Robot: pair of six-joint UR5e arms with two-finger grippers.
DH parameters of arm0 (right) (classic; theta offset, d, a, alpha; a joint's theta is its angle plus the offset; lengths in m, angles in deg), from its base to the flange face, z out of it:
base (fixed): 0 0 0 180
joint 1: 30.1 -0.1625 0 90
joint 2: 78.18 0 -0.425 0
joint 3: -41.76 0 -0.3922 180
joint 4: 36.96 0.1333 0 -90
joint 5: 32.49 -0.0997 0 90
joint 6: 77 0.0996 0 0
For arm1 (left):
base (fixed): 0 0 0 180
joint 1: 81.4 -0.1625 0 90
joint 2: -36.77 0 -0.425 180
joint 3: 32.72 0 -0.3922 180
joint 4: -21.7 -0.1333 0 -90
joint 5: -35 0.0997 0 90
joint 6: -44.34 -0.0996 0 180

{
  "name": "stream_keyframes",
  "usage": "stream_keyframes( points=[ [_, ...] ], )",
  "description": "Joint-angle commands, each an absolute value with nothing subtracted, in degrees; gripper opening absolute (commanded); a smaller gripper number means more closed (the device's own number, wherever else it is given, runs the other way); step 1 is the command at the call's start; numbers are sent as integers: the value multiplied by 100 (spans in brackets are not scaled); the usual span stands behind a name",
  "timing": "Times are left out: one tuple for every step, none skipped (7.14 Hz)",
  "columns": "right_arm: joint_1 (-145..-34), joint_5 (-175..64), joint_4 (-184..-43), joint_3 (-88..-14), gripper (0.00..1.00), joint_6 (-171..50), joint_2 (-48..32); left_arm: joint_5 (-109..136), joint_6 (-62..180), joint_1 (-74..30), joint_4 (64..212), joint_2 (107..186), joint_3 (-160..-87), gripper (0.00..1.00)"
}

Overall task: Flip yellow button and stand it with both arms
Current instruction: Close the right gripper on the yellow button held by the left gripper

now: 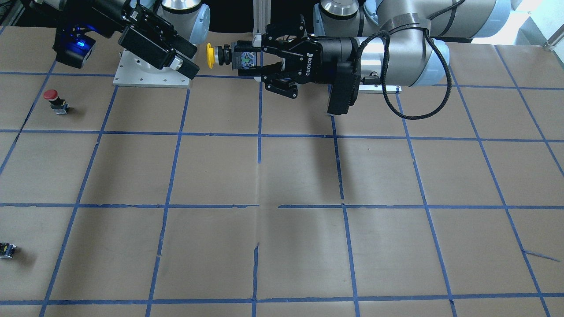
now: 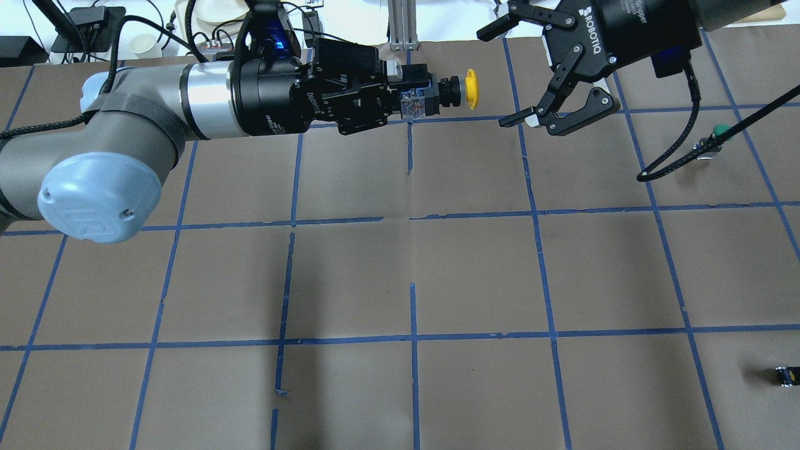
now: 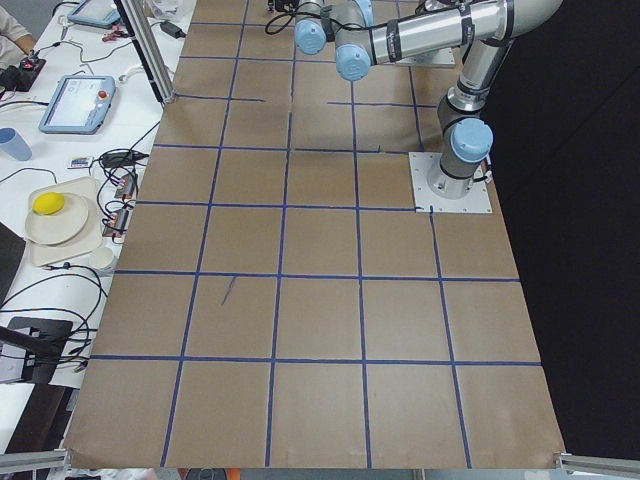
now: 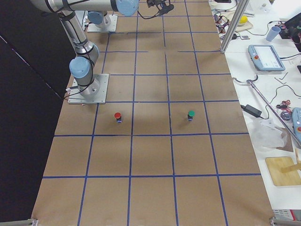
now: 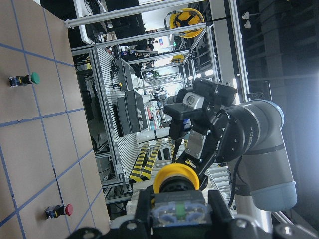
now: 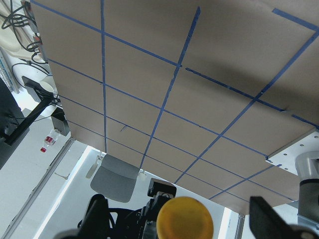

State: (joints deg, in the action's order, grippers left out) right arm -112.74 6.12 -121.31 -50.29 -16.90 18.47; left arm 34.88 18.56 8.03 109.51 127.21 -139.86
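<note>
Brown paper with a blue tape grid covers the table (image 2: 475, 275). Nearest me sits a green button; farther off, a red button (image 1: 53, 99). Beyond, I read ROBOTIQ on both grippers. The left gripper (image 2: 415, 94) clamps the yellow button (image 2: 459, 90) sideways in the air, its cap facing the right gripper (image 2: 497, 75), whose jaws are spread, just clear of it.

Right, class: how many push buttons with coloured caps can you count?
3. The yellow button is held in the air by the left gripper. The red button and the green button stand on the table on the robot's right, the green farther out. An arm could hide more.
</note>
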Motion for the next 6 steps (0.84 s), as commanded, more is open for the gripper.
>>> stream_keyframes(
  points=[
    [-11447, 601, -12116, -5043, 100, -1435, 1877, 3491, 1850, 799, 10941, 12712, -13986, 22],
    [-11473, 601, -12116, -5043, 100, -1416, 1868, 3500, 1850, 807, 10941, 12712, -14003, 22],
    [-11474, 610, -12108, -5052, 99, -1398, 1885, 3500, 1858, 808, 10941, 12712, -14004, 22],
    [-11474, 618, -12116, -5052, 87, -1398, 1903, 3500, 1859, 799, 10932, 12712, -14004, 22],
    [-11474, 618, -12116, -5061, 68, -1398, 1894, 3500, 1859, 799, 10932, 12712, -14004, 22],
    [-11474, 610, -12116, -5061, 44, -1398, 1894, 3500, 1850, 799, 10932, 12712, -14004, 22]
  ],
)
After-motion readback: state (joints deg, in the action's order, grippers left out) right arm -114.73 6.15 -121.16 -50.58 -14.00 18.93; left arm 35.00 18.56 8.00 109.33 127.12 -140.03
